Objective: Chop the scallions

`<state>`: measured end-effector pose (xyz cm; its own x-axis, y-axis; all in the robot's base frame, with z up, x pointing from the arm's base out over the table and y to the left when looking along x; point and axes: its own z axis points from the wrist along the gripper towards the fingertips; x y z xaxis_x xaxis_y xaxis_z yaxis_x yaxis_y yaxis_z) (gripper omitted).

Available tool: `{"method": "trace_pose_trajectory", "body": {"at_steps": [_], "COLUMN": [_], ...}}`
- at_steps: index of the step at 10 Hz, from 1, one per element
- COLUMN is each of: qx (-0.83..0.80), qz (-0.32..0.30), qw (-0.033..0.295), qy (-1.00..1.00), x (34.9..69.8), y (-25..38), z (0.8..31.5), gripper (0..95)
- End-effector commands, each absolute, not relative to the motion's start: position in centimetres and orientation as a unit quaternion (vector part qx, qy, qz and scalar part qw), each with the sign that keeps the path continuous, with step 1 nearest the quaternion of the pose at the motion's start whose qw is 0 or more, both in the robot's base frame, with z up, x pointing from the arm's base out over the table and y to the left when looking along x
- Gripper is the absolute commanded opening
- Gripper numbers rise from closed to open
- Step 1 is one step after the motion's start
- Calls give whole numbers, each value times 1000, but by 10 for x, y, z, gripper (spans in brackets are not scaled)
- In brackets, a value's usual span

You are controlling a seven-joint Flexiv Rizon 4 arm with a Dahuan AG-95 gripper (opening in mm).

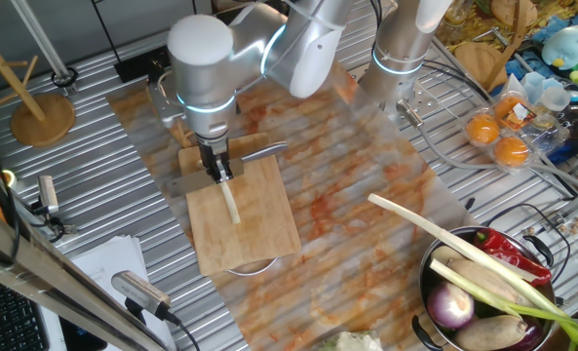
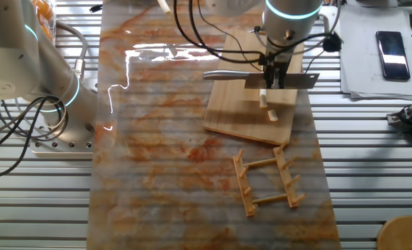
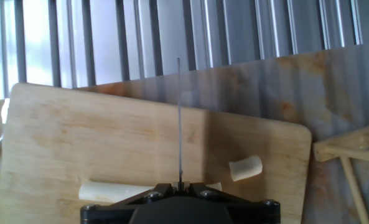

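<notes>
Tool [image 2: 270,75] clamped on knife [image 2: 261,78], blade edge-on in hand view, standing across scallions [image 3: 125,189]. Long cream stalk lies flat on cutting board [image 3: 109,143], directly beneath tool. One short cut chunk just beside blade, off stalk's end. Board sits on stained mat over ribbed worktop [image 3: 172,31]. Wooden rack [image 2: 268,182] lies near board.

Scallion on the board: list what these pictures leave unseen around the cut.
- Where the knife edge meets the scallion: the gripper's body covers it in the hand view, and the blade and gripper fingers cover it in both fixed views.
- Gripper fingers: cut off by the bottom edge in the hand view.
- The cut chunk is too small to make out in one fixed view.
- Cutting board's far end: under the arm.
</notes>
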<state>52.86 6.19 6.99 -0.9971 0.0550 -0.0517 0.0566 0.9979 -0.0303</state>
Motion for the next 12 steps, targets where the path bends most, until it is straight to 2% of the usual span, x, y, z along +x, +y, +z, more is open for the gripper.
{"method": "trace_pose_trajectory", "body": {"at_steps": [1, 12], "qx": [24, 37], "qz": [-31, -20], "qw": [25, 26], "qy": [999, 999], "x": [528, 525], "y": [61, 50], "z": [70, 63], "gripper": [0, 0]}}
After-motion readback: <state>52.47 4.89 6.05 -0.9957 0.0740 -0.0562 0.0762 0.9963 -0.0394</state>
